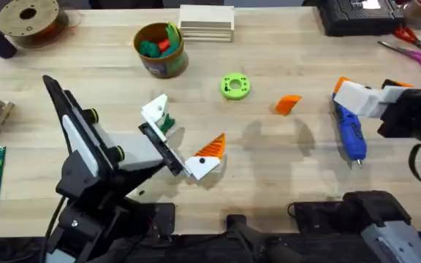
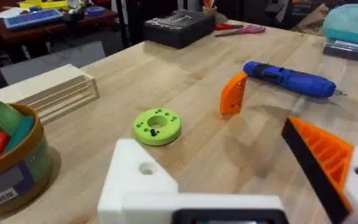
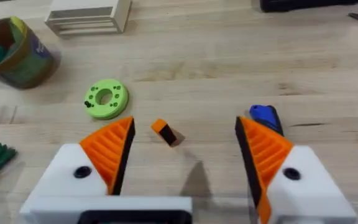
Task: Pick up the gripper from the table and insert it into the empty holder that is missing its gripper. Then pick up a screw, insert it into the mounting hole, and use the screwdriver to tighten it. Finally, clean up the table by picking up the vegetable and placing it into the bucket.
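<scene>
As it hovers, right claw (image 3: 182, 168) splayed

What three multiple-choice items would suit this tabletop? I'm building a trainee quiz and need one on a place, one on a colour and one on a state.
1. The loose orange wedge lies:
A. between the green disc and the screwdriver
B. on top of the disc
C. under the screwdriver

2. The screwdriver's body is:
A. red
B. blue
C. white

3. The right pincer is:
A. shut on the wedge
B. shut on the screwdriver
C. open, holding nothing

Answers:
1 A: the overhead view shows it on bare wood between the two.
2 B: its body is plainly blue.
3 C: the right wrist view shows bare table between its spread fingers.
</scene>
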